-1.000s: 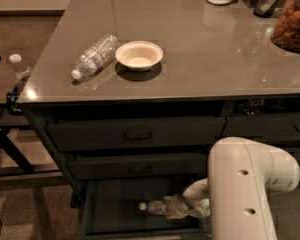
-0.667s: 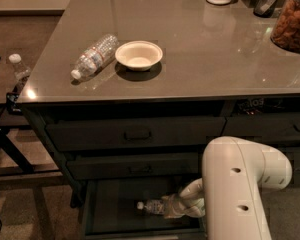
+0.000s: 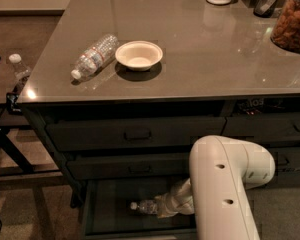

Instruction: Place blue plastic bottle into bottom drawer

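Standing by the bench here. Off its left edge there's a small capped bottle (image 3: pixel 16 65) on some side stand, nothing to do with the job. On the bench top near the front-left corner, a clear ribbed bottle (image 3: pixel 94 57) lies on its side, with a white bowl (image 3: pixel 139 55) just beside it on the right, also not involved. The action's down low: the bottom drawer (image 3: pixel 107 213) is pulled open, and the blue plastic bottle (image 3: pixel 144 206) is inside it, lying on its side with the cap pointing left, about mid-drawer. The gripper (image 3: pixel 163 207) is right at the bottle's right end, down inside the drawer, with the fat white arm (image 3: pixel 225 184) hanging over the drawer's right side. It's still clamped on the bottle. I'd call this the tail end of the placing step. Next move, I reckon: release it, then back straight up and out without dragging the bottle or clipping the drawer above. There's a snack jar (image 3: pixel 292 21) at the far right edge.
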You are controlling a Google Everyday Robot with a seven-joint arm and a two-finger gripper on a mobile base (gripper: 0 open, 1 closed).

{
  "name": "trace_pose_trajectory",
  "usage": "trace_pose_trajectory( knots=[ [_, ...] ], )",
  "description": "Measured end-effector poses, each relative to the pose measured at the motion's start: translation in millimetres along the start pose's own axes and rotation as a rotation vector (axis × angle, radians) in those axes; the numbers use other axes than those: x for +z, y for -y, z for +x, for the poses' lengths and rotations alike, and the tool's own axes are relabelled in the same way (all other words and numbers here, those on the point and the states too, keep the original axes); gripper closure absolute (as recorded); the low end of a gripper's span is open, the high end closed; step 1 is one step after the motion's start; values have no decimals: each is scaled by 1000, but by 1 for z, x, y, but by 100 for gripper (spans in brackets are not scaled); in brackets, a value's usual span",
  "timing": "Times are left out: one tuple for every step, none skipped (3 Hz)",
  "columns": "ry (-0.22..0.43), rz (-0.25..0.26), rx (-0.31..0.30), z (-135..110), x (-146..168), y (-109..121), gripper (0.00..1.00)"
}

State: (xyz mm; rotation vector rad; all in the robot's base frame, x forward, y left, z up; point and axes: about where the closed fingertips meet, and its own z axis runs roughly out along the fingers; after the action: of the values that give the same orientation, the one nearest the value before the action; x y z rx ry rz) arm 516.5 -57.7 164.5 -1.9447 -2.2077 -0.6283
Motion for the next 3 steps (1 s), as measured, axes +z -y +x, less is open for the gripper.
trace_pose_trajectory(
  knots=[
    [-6, 11, -15, 10, 9, 0, 100],
    [1, 7, 6, 9, 13, 1, 100],
    [14, -1, 34, 4, 15, 2, 100]
  ],
)
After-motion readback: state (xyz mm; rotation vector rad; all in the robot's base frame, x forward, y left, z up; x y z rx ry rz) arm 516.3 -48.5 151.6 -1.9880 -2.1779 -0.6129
